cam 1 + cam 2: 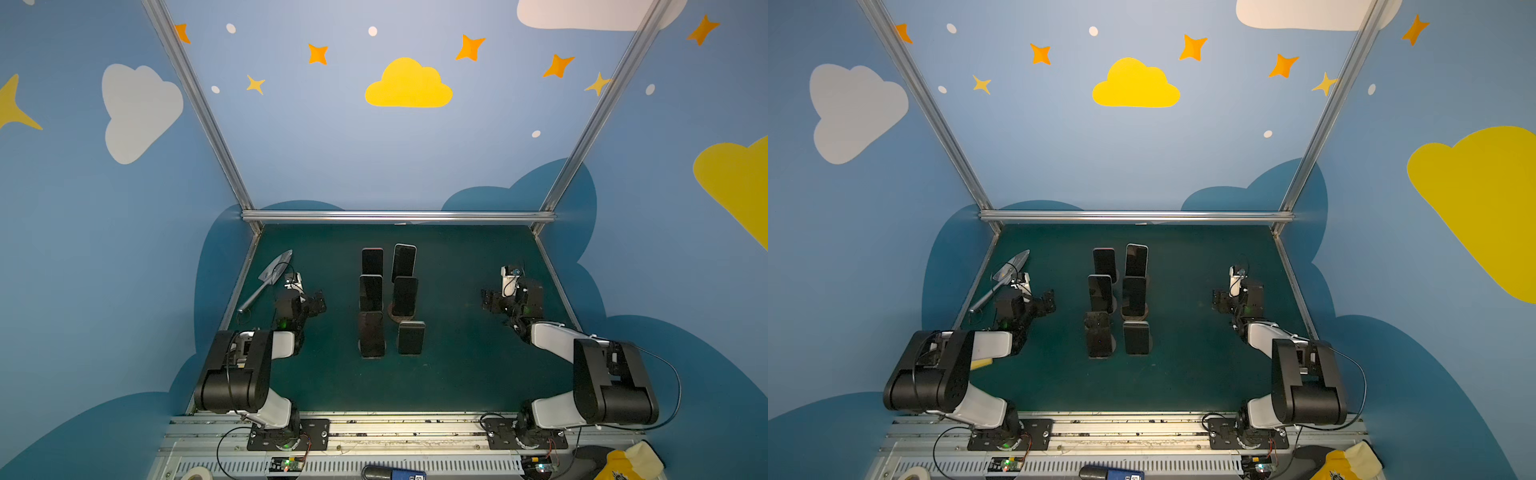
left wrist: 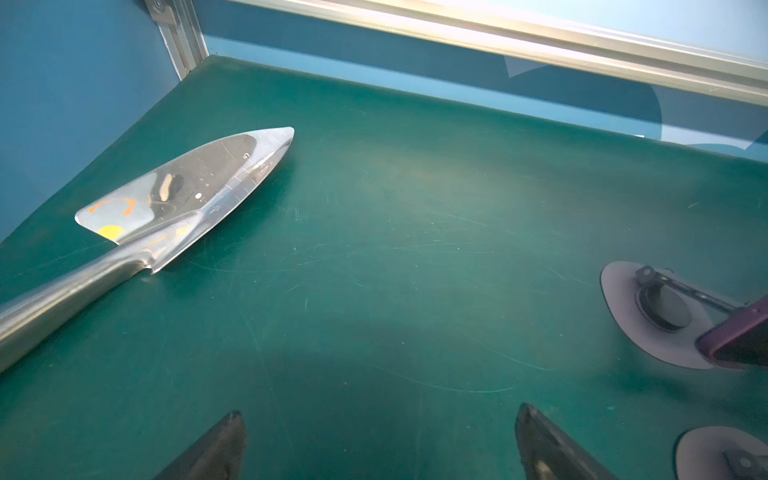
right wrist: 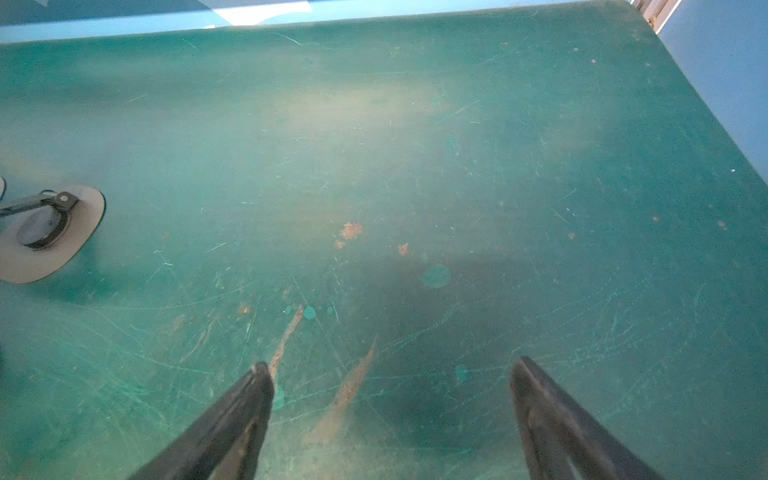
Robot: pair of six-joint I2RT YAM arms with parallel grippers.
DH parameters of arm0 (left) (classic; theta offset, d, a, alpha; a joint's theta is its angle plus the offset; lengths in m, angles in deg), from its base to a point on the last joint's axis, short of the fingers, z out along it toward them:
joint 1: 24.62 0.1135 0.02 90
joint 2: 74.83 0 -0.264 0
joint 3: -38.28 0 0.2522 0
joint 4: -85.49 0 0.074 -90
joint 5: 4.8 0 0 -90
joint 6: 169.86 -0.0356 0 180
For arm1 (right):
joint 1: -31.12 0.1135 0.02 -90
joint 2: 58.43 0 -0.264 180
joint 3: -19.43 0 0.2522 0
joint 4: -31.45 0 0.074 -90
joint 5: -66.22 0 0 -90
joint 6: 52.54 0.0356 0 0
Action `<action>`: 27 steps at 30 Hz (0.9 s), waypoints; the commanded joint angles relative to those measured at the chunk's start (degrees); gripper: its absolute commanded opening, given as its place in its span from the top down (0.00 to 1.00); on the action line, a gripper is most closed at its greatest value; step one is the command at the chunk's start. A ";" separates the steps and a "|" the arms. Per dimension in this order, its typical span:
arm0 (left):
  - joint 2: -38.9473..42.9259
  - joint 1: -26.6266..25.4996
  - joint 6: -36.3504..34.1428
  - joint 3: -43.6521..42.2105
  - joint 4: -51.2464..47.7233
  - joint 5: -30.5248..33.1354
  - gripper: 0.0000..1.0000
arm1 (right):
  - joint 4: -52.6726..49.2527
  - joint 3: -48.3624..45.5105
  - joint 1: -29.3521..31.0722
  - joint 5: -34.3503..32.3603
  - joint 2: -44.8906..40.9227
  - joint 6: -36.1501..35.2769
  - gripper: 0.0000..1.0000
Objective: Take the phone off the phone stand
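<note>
Several dark phones stand upright on stands in two columns at the middle of the green mat, the nearest pair being a phone (image 1: pixel 371 334) and a shorter phone (image 1: pixel 411 337). A round brown phone stand base (image 1: pixel 397 318) shows under the middle right phone (image 1: pixel 405 296). My left gripper (image 1: pixel 319 300) hovers open to the left of the columns, well apart from them. On the other side my right gripper (image 1: pixel 487 300) is open too, with nothing in it. The left wrist view shows a purple phone corner (image 2: pixel 735 336) on a grey stand base (image 2: pixel 623 316), off to the side of the left gripper (image 2: pixel 381 412). Only bare mat lies under the right gripper (image 3: pixel 391 365).
A metal trowel (image 1: pixel 270 276) lies at the mat's left edge, just behind the left gripper, and fills part of the left wrist view as the trowel (image 2: pixel 187 187). A grey stand base (image 3: pixel 54 245) shows at the side of the right wrist view. Blue walls and aluminium rails bound the mat.
</note>
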 commanded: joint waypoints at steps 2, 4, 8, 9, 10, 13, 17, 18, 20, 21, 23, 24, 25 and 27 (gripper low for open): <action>0.75 -0.15 -0.59 0.64 0.43 0.56 0.00 | 0.58 -0.32 0.35 -0.65 -0.29 -0.54 0.10; 0.77 -0.15 -0.66 0.55 0.43 0.56 0.00 | 0.56 -0.32 0.31 -0.65 -0.27 -0.55 0.10; 0.79 -0.16 -0.61 0.63 0.43 0.56 0.00 | 0.52 -0.35 0.31 -0.65 -0.30 -0.54 0.10; 0.86 -0.18 -0.60 0.56 0.43 0.56 0.00 | 0.56 -0.31 0.31 -0.65 -0.30 -0.58 0.11; 0.78 -0.13 -0.64 0.56 0.43 0.56 0.00 | 0.58 -0.32 0.31 -0.65 -0.30 -0.61 0.10; 0.80 -0.16 -0.64 0.61 0.43 0.56 0.00 | 0.51 -0.31 0.32 -0.65 -0.30 -0.60 0.10; 0.83 -0.16 -0.63 0.56 0.43 0.56 0.00 | 0.53 -0.30 0.31 -0.66 -0.30 -0.55 0.10; 0.80 -0.12 -0.63 0.55 0.43 0.56 0.00 | 0.51 -0.34 0.31 -0.65 -0.30 -0.60 0.10; 0.80 -0.13 -0.62 0.61 0.43 0.56 0.00 | 0.53 -0.34 0.31 -0.65 -0.30 -0.59 0.10; 0.79 -0.12 -0.67 0.55 0.43 0.56 0.00 | 0.55 -0.32 0.33 -0.67 -0.29 -0.61 0.10; 0.76 -0.19 -0.63 0.56 0.43 0.56 0.00 | 0.51 -0.35 0.30 -0.69 -0.30 -0.60 0.10; 0.80 -0.12 -0.57 0.60 0.36 0.56 0.00 | 0.49 -0.34 0.31 -0.67 -0.30 -0.55 0.10; 0.71 -0.14 -0.57 0.65 0.34 0.56 0.00 | 0.51 -0.35 0.31 -0.74 -0.30 -0.60 0.10; 0.74 -0.09 -0.66 1.39 -1.26 0.56 0.00 | 0.35 -0.09 0.31 -0.57 -0.16 -0.61 0.10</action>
